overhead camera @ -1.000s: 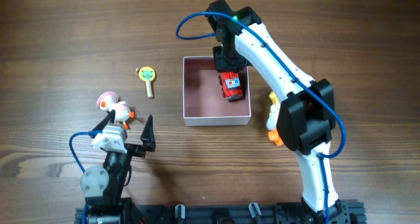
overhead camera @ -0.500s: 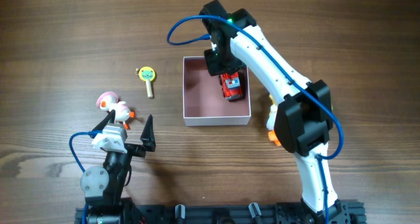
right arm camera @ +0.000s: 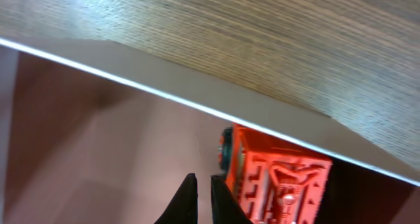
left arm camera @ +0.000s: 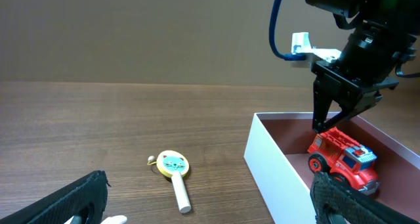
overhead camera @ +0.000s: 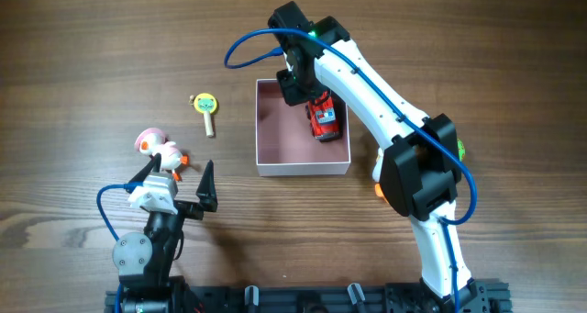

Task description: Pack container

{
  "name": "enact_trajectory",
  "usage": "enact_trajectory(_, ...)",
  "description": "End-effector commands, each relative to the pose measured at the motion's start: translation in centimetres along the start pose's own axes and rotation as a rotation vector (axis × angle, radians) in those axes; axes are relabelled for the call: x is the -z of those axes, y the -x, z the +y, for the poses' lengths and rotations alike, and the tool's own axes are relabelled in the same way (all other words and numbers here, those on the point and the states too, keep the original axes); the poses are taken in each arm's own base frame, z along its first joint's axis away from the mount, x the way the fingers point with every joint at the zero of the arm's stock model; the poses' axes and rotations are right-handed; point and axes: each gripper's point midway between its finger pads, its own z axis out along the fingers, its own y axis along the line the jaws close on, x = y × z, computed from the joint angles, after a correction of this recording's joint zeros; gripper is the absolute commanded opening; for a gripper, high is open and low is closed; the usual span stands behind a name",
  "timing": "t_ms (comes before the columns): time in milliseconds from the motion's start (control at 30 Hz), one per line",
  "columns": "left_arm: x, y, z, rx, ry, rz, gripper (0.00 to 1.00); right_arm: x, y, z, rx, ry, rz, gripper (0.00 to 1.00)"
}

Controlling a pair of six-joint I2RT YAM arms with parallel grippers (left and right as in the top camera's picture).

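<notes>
Under right gripper (right arm camera: pixel 199 186) (hovering): container (overhead camera: pixel 280 137).

toy truck (left arm camera: pixel 344 159): side markings too small for me to read
round yellow toy (left arm camera: pixel 173 164): drawn face only, no lettering

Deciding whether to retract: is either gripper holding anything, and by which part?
Nothing is held. Right gripper shut, empty, beside the toy truck in the container; left gripper open, empty.

Toy truck (overhead camera: pixel 323 120) inside the container (overhead camera: pixel 284 139); rattle (overhead camera: pixel 207 109) left of it
</notes>
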Motion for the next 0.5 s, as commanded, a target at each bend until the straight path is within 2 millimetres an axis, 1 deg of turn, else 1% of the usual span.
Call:
enact_trajectory(0, 0.0, -0.1, -0.1, 0.006, -0.002, 0.001, 1.0, 0.6, 0.3, -1.0, -0.019, -0.044, -0.024, 0.09)
enact_trajectory(200, 0.0, -0.1, -0.1, 0.006, -0.002, 0.001, 1.0, 0.4, 0.4, -1.1, -0.019, -0.046, -0.023, 0.09)
enact_trajectory(333, 0.0, -0.1, -0.1, 0.006, -0.002, 0.001, 1.0, -0.8, 0.1, -1.2, -0.018, -0.054, 0.003, 0.09)
enact_trajectory(467, 0.0, -0.1, -0.1, 0.006, -0.002, 0.001, 1.0, -1.1, -0.1, -1.2, -0.017, -0.056, 0.012, 0.08)
